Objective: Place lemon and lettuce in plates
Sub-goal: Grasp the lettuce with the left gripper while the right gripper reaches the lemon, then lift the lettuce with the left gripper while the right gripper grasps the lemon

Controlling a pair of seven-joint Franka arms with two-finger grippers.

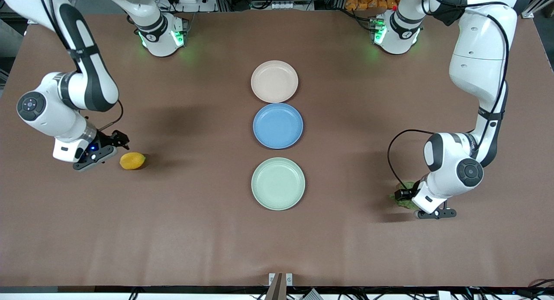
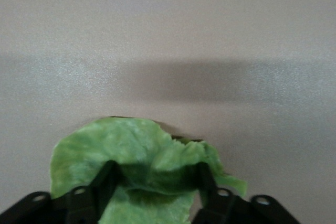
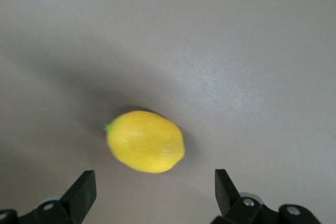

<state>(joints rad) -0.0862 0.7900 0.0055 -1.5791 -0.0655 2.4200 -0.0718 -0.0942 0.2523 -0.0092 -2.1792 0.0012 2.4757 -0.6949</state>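
The lemon [image 1: 132, 160] lies on the table toward the right arm's end; in the right wrist view it [image 3: 145, 141] lies just ahead of the fingertips. My right gripper [image 1: 118, 140] [image 3: 152, 192] hovers well above the table near it, open and empty, with both fingers clear of the fruit. The green lettuce [image 1: 401, 199] lies toward the left arm's end, mostly hidden under the left hand. My left gripper [image 1: 406, 193] [image 2: 156, 179] is down on the lettuce [image 2: 126, 148], its fingers still open, closing around a raised fold of the leaf. The beige-pink plate [image 1: 274, 81] and the mint green plate [image 1: 278, 183] are empty.
A blue plate [image 1: 278, 125] sits between the two task plates, all three in a row along the middle of the brown table [image 1: 194, 230]. Both arms' bases stand along the table's edge farthest from the front camera.
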